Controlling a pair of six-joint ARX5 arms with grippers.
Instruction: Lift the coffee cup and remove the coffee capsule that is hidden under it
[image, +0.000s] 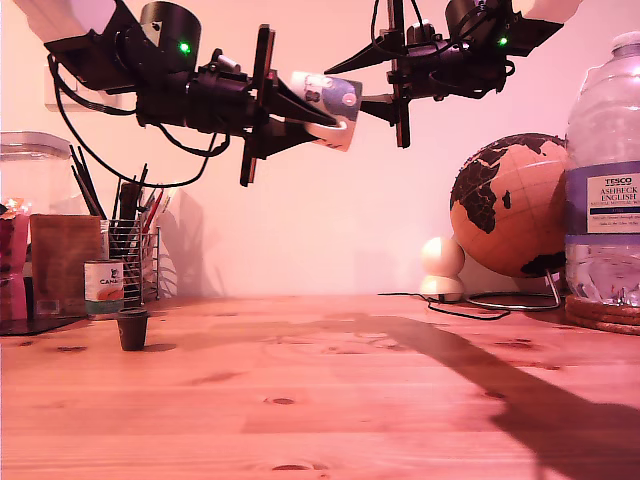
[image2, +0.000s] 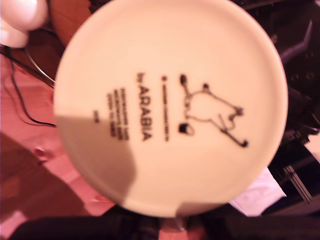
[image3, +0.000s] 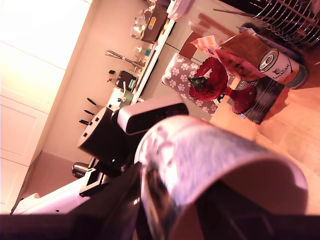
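White coffee cup (image: 335, 95) – aloft, clamped in first hand (image: 322, 112) | second hand (image: 372, 101) – grip unclear | coffee capsule (image: 132, 328) uncovered on counter (image: 350, 400)

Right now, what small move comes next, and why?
Probably free one tool from the coffee cup and lower it toward the coffee capsule: it stands uncovered on the table, while my first tool and my second tool sit at the raised cup.
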